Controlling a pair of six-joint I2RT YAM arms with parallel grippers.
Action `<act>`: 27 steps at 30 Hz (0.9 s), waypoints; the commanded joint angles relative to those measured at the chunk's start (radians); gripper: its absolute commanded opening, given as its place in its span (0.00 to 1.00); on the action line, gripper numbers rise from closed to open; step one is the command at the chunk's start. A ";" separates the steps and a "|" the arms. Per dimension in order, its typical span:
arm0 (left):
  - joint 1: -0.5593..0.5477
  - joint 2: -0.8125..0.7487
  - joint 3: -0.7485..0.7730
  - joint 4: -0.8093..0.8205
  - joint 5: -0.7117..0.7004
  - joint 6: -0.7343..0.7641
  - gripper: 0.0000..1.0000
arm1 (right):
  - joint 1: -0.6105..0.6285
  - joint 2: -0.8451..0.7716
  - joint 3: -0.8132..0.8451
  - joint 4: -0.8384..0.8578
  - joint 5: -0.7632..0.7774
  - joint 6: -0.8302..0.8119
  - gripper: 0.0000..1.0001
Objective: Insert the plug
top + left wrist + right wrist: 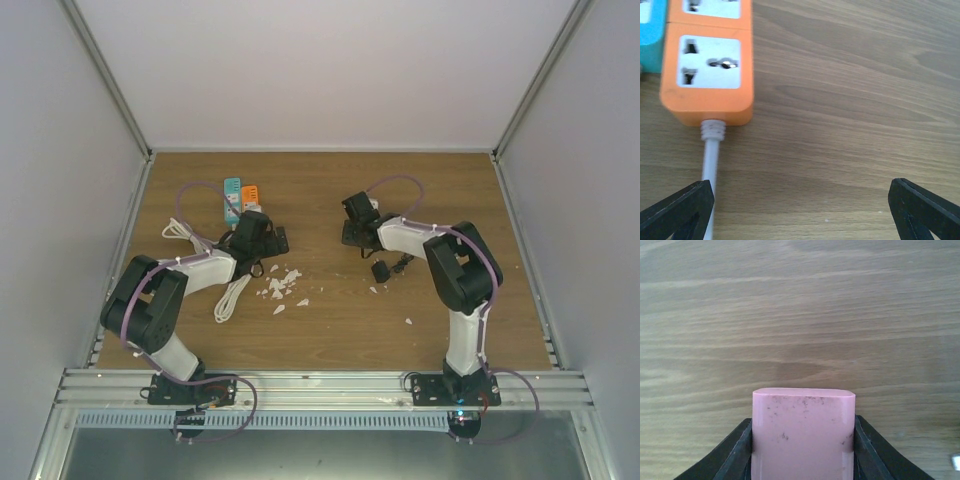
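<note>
The wooden table (330,330) carries everything. At its upper left lie two power strips side by side, a teal power strip (650,45) and an orange power strip (707,102). The left gripper (800,192) hangs just short of the orange one's end, jaws spread wide and empty. A white cord (710,155) leaves that end beside one finger.

Right of centre, the right gripper (803,422) is clamped on a pink plug (803,407), one finger against each side. Its prongs are hidden.

The plug looks grasped but well apart from the strips, so carrying it over is the step in hand. Next the plug must travel left, line up over the nearest socket (710,62) and press in, perhaps with the left gripper bracing the strip.
</note>
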 commanded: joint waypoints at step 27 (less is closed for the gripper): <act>0.062 -0.137 -0.181 0.531 0.694 0.027 0.95 | 0.186 -0.336 -0.409 0.771 -0.402 -0.380 0.02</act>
